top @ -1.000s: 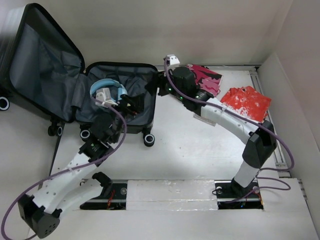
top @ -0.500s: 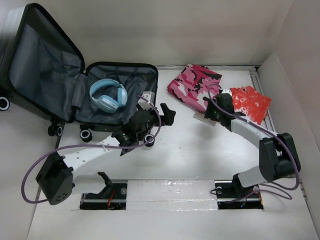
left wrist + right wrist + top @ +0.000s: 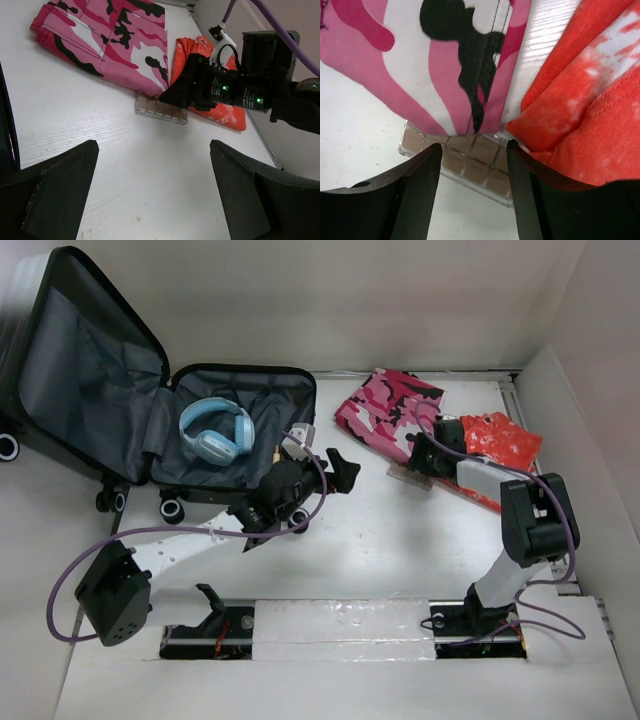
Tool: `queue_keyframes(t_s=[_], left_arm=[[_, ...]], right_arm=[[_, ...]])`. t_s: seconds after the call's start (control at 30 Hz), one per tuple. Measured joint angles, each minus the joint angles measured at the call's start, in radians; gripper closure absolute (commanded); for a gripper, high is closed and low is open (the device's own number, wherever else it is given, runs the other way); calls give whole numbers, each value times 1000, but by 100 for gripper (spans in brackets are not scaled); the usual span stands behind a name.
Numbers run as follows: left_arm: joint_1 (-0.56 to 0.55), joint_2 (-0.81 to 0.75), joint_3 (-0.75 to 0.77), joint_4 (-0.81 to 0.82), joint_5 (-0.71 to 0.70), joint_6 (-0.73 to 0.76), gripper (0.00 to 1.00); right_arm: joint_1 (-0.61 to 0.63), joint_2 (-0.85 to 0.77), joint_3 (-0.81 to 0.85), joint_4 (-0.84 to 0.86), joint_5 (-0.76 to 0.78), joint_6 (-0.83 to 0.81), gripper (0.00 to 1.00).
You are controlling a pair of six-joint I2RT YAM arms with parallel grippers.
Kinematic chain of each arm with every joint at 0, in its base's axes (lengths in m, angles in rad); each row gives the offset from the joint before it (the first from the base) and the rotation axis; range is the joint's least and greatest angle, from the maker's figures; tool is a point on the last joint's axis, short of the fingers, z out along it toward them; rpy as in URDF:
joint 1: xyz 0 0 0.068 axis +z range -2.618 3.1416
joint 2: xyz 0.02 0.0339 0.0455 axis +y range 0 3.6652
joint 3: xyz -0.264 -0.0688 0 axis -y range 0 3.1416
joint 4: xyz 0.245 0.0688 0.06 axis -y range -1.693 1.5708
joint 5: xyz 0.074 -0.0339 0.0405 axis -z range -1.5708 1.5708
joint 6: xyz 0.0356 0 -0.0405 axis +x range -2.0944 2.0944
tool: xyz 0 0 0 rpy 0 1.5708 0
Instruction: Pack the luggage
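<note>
White counter [image 3: 400, 550] with pale walls around it carries the luggage [image 3: 90, 370], which lies open at the far left corner with its grey lining showing. Blue headphones [image 3: 215, 430] lie in its lower half. To the right of the luggage lies a pink camouflage garment [image 3: 385, 405], and farther right of it a red-orange one [image 3: 500, 440]. A clear case of brown squares [image 3: 470, 160] pokes out from under the pink garment's near edge. The left gripper [image 3: 154, 165] hovers just right of the luggage, jaws spread wide and empty. The right gripper [image 3: 475, 150] hangs over the case, jaws apart, holding nothing.
</note>
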State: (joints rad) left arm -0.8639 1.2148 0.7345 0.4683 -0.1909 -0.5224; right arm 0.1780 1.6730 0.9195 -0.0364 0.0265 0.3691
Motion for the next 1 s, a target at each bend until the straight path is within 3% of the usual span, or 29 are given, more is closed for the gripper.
queue_keyframes(t_s=[0.1,0.2,0.47,0.53,0.83,1.0], left_arm=[[0,0,-2,3,0,-2,10],[0,0,-2,7,2,-3,10],[0,-66,-51,5,-26,-3,12],[0,-100,-55,-1,-38,-2,12],[0,-167,-58,-1,-72,6,12],[0,-167,-71,-3,-73,9,12]], right_arm=[[-8,26,27,-3,-14,0,38],[-10,53,64,-19,-27,-2,30],[-7,97,124,-76,-69,-3,27],[2,92,118,-75,-74,-3,21],[50,62,54,-60,-138,-9,21],[158,-3,-30,-33,-151,5,21]])
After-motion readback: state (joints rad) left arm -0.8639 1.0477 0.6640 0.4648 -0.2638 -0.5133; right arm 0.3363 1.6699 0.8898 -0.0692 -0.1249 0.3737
